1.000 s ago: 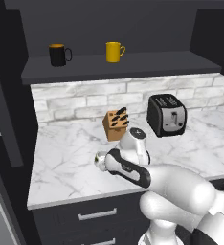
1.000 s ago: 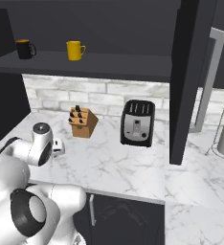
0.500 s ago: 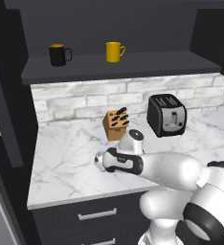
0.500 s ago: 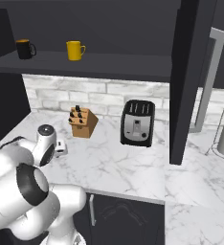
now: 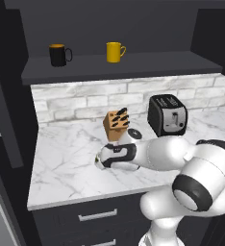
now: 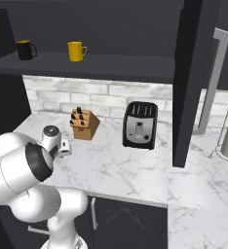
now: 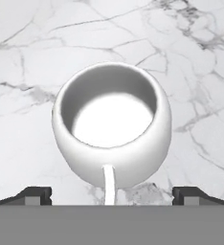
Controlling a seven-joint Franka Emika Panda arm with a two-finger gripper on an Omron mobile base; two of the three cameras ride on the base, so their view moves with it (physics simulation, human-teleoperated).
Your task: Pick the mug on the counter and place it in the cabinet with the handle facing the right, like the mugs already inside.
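Most of the mug (image 7: 112,127) is plain to see from the hand view, but in the left base view the arm's forearm and wrist cover it, and in the right base view only part of it shows beside the gripper fingers, so its place on the slab is read mainly from the hand camera. It is squat, rounded and white, standing upright on the counter (image 7: 32,57) with its mouth open to the camera and a pale, empty bottom inside; its dark side mark cannot be made out from this angle. The handle (image 7: 109,184) is a thin white loop seen edge-on at the mug's 6 o'clock, its lower end hidden by the grey gripper body. The gripper (image 7: 112,195) sits low over the mug with its two dark fingertips (image 7: 35,194) spread wide apart at 8 and 4 o'clock of the mug, clear of its sides, grasping nothing. A brown knife block (image 5: 116,125) stands just beyond the wrist at about 12 o'clock, a black toaster (image 5: 167,115) at 2 o'clock. Up in the cabinet (image 5: 133,62), the black mug (image 5: 58,55) and the yellow mug (image 5: 114,52) stand on the shelf.
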